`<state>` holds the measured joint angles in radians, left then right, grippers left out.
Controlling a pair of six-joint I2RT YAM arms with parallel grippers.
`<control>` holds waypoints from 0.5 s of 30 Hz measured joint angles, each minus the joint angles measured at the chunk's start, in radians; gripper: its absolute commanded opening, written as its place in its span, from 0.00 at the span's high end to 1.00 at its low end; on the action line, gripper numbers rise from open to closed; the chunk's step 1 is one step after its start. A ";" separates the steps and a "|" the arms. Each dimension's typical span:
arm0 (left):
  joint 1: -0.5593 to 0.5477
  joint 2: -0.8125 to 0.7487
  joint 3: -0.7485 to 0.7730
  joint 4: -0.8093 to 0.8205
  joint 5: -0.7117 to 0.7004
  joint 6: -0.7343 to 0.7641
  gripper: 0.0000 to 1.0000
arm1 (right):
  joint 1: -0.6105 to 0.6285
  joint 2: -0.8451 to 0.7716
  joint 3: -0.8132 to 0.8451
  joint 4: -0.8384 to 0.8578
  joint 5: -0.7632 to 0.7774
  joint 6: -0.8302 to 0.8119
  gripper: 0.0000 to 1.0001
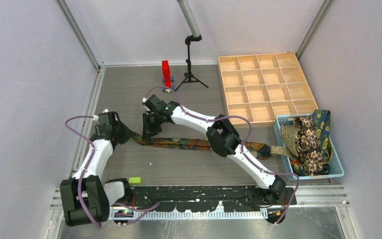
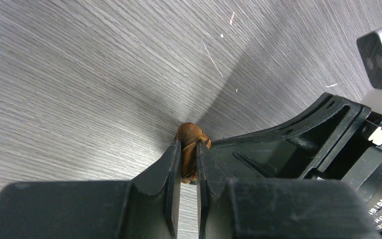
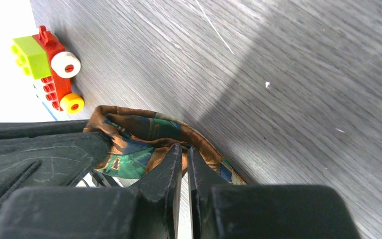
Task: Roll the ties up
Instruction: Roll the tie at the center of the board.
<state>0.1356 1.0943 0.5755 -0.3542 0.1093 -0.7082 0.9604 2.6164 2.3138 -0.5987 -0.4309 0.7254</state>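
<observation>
A small lime-green block (image 1: 135, 179) lies on the grey wood-grain tabletop (image 1: 129, 94), well apart from the light blue plastic basket (image 1: 323, 175). A long narrow necktie (image 1: 189, 143) of brown fabric with orange and teal pattern lies flat, one end just beside the basket and the other well apart from it. At that other end the left end effector (image 2: 189, 149) is narrow and pinches the rolled tip. The right end effector (image 3: 184, 149), just beside it on the basket side, is narrow too and nips a fold of the same necktie. More patterned neckties (image 1: 308, 142) fill the basket. Just behind the basket lies a pale wooden tray (image 1: 261, 92) with compartments.
</observation>
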 measured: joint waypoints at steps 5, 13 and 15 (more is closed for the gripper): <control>-0.017 0.000 0.008 -0.005 -0.015 -0.004 0.91 | 0.000 0.003 0.018 0.004 -0.001 0.011 0.86; -0.056 -0.020 0.010 -0.004 -0.043 -0.014 0.92 | -0.003 0.000 -0.003 0.026 -0.005 0.010 0.87; -0.066 -0.022 0.010 -0.005 -0.056 -0.014 0.92 | -0.010 -0.012 -0.047 0.037 -0.005 0.008 0.85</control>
<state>0.0696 1.0725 0.5850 -0.3588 0.0536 -0.7223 0.9508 2.6041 2.2669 -0.5613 -0.4355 0.7338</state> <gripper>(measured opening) 0.150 0.132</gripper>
